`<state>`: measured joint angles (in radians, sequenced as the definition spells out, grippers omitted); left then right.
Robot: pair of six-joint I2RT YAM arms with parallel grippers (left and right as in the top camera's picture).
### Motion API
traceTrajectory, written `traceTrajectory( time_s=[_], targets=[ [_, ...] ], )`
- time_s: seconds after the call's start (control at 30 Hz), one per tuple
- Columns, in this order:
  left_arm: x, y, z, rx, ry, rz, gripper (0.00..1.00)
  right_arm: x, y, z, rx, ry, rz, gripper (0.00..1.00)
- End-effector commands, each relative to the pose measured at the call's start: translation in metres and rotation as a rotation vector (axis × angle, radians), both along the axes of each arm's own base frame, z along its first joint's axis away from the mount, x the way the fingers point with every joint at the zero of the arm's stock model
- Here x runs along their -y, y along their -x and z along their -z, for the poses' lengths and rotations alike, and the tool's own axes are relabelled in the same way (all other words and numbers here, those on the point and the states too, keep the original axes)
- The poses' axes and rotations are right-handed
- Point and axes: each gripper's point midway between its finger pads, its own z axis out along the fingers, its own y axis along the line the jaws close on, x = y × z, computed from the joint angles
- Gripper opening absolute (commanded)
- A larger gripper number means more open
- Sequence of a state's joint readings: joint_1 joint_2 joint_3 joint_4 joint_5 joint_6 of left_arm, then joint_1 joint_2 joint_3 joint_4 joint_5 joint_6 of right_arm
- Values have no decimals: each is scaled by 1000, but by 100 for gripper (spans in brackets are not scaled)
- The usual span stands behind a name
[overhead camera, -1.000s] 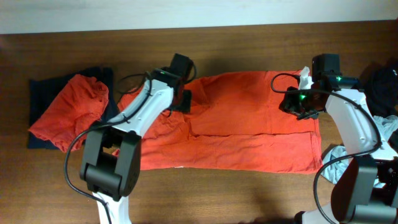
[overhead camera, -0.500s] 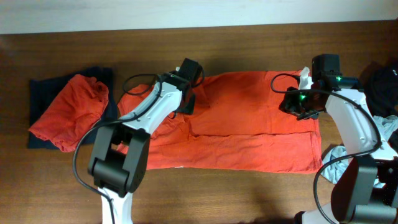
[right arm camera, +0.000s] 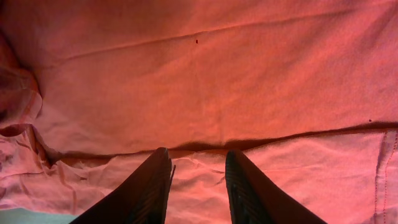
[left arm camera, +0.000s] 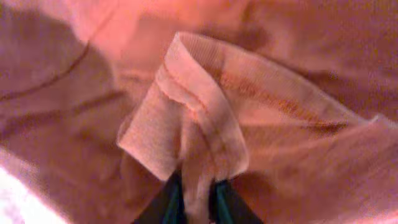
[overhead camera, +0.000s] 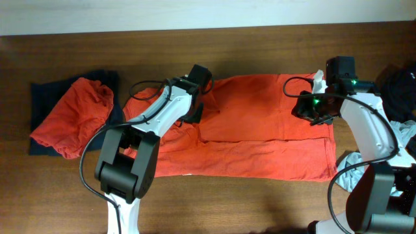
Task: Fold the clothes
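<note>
Cloth: red-orange shirt (overhead camera: 260, 136) lies spread on the table (overhead camera: 260, 208), reaching from one claw to the other and under both.

Left claw (overhead camera: 194, 110) sits on the shirt's upper left part. In the wrist view its fingers (left arm camera: 163, 208) are closing on a raised fold of the shirt's ribbed, stitched edge (left arm camera: 205, 118). The fold stands up loosely just ahead of the tips, and the rest of the cloth lies slack around it.

Right claw (overhead camera: 311, 112) is over the shirt's right end. Its fingers (right arm camera: 152, 186) stand apart with no cloth pinched between them. A fold line (right arm camera: 261, 140) runs crosswise just ahead of the tips, with smooth cloth beyond it and wrinkled cloth under the fingers.

Outward of the left claw, well apart: crumpled red-orange garment (overhead camera: 71, 117) lying on a navy garment (overhead camera: 39, 97).

Outward of the right claw: black garment (overhead camera: 400, 84) near, grey-blue garment (overhead camera: 351, 172) back toward that arm's base.
</note>
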<state>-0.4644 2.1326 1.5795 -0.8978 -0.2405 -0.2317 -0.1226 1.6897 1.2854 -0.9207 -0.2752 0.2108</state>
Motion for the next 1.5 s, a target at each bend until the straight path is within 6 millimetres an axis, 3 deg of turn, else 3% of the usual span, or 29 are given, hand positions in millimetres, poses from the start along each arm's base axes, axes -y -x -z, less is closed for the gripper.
traceTrajectory(
  time_s=[0.0, 0.3, 0.57, 0.87, 1.1, 1.2, 1.37, 1.47],
  targets=[
    [1, -10, -19, 18, -8, -3, 14, -1, -3, -2, 4, -3, 2, 33],
    [-19, 0, -58, -31, -124, -7, 6, -1, -4, -3, 7, -2, 2, 34],
    [-33, 27, -60, -149, -183, -2, 6, -1, -7, -3, 20, -1, 2, 34],
    [-39, 40, -62, -204, -210, 2, 13, -1, -8, -4, 23, -1, 2, 34],
    [-41, 45, -62, -222, -219, 2, 13, -1, -8, -4, 23, -1, 2, 34],
    [-33, 35, -60, -184, -181, 0, 23, -1, -8, -4, 24, -1, 2, 34],
    [6, 6, -50, -94, 6, 89, 37, -1, -8, -4, 26, 0, 2, 34],
    [15, -11, -44, -35, 35, 116, 50, -1, -7, -3, 18, -1, 2, 34]
  ],
)
